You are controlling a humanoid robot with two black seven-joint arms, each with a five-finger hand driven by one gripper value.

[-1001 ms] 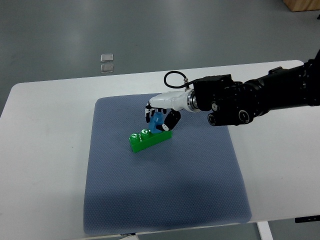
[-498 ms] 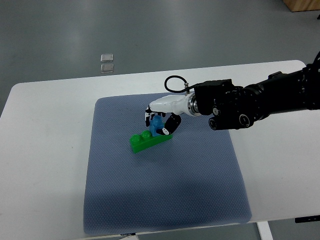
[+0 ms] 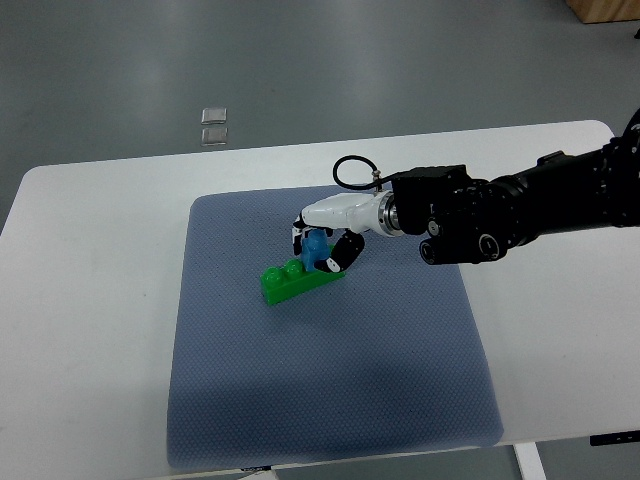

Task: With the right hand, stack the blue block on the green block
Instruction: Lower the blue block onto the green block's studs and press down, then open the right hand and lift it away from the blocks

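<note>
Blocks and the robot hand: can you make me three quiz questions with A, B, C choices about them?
1. Where does the green block lie?
A. on the bare white table
B. on the grey-blue mat
C. on the floor

2. How many blocks show?
A. two
B. four
C. six

3. What is the right hand doing?
A. resting open
B. gripping the blue block
C. pointing upward

Answers: B, mat surrounds the green block; A, one green, one blue; B, fingers curl around the blue block above the green one.
</note>
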